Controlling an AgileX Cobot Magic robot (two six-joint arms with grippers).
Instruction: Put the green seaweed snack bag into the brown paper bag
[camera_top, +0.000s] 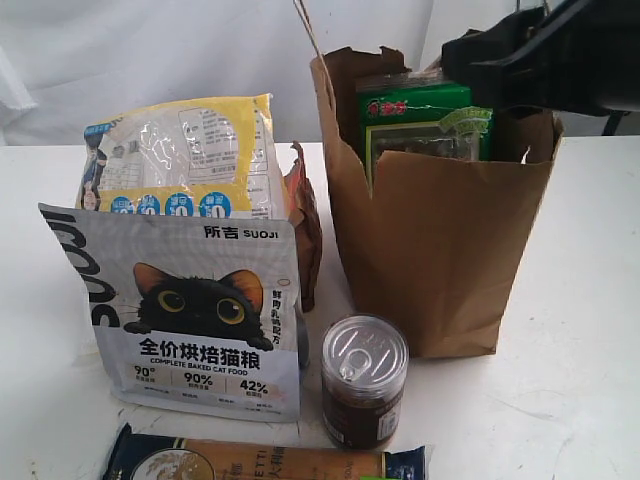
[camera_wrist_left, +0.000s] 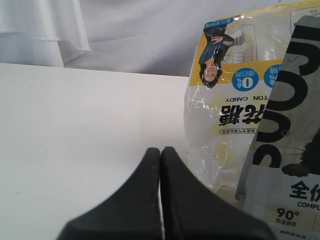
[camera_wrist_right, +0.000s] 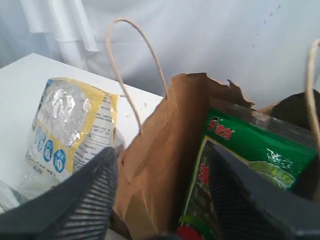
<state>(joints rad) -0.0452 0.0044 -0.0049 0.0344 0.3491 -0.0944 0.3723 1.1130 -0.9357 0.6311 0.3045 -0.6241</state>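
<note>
Standing in the tall brown paper bag (camera_top: 430, 260) right of the middle of the desk (camera_top: 585, 300), the shiny green seaweed snack bag (camera_top: 415, 120) pokes out. The right gripper (camera_wrist_right: 160, 170) is half open above; the left gripper (camera_wrist_left: 160, 155) is closed.

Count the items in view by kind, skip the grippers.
brown paper bag: 1
Pouches: 4 (green seaweed snack bag, yellow candy bag, cat-food pouch, half-hidden brown pouch)
Can: 1
Pasta packet: 1
Total: 7
</note>
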